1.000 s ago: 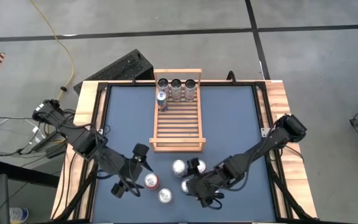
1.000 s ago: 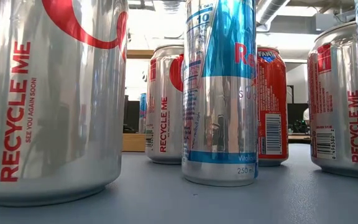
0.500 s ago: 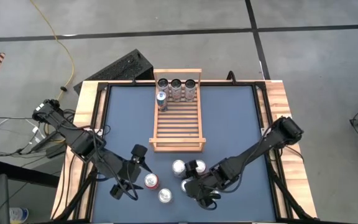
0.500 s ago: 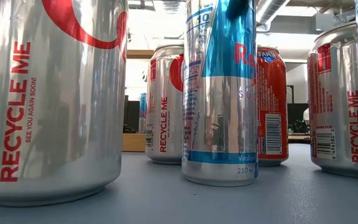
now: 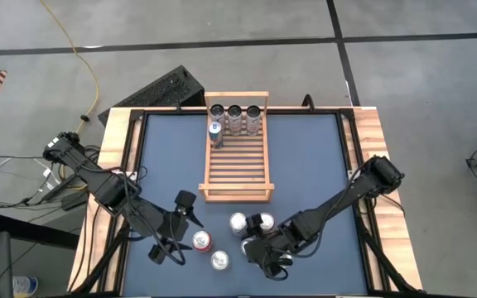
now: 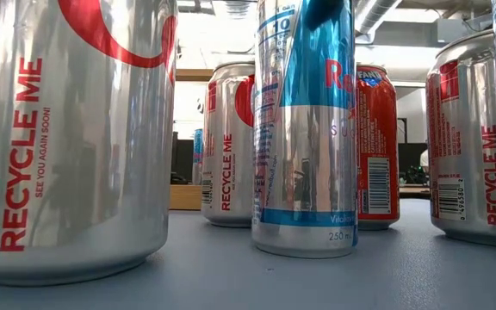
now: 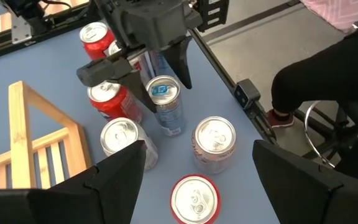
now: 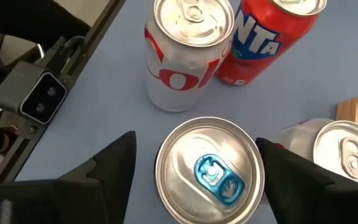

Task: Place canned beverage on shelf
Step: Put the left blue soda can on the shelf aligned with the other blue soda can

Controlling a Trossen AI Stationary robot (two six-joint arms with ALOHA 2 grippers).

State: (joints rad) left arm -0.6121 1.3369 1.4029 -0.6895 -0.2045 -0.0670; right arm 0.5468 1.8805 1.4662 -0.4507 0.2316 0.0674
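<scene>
Right gripper (image 8: 207, 171): dark fingers spread wide, straddling the slim silver-and-blue can with the blue tab (image 8: 209, 169), not yet closed on it.
Change: it has eased down over the can since a second ago, so a grasp looks next.
Left gripper (image 5: 172, 234): open, idle at 8 o'clock.
Light-wood slatted shelf (image 5: 237, 170): at 12 o'clock, four cans at its far end.
</scene>
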